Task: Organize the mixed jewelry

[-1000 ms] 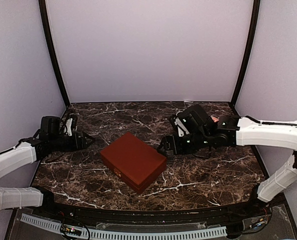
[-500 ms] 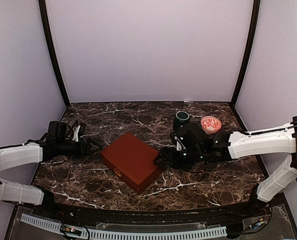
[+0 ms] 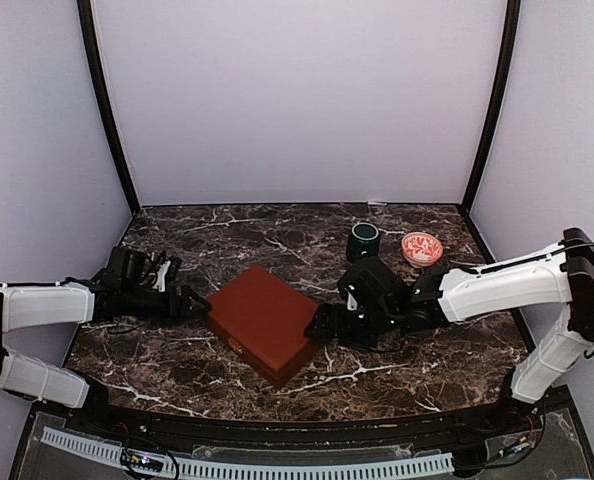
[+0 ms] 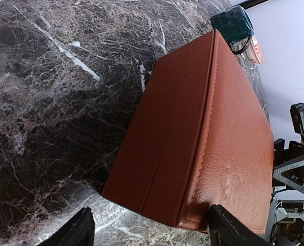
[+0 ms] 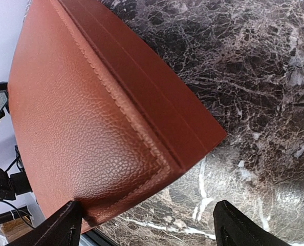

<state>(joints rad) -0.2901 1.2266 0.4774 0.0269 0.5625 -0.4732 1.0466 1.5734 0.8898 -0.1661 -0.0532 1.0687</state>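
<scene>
No jewelry shows in any view. The red-brown box (image 3: 267,322) lies closed in the middle of the marble table and also fills the left wrist view (image 4: 213,128) and the right wrist view (image 5: 85,118). My left gripper (image 3: 199,303) is open at the box's left corner. In its wrist view (image 4: 152,231) one finger is over the table and the other is at the lid's edge. My right gripper (image 3: 322,322) is open at the box's right corner, and in its wrist view (image 5: 149,228) its jaws stand wide on either side of that corner.
A dark green mug (image 3: 363,240) stands behind the right arm and shows in the left wrist view (image 4: 233,25). A red-and-white patterned dish (image 3: 421,247) sits to its right. Black posts and pale walls close in the table at the back and sides.
Both grippers have closed in on the box, the left moving right and the right moving left and lower. The mug and dish, hidden behind the right arm a second ago, now show.
</scene>
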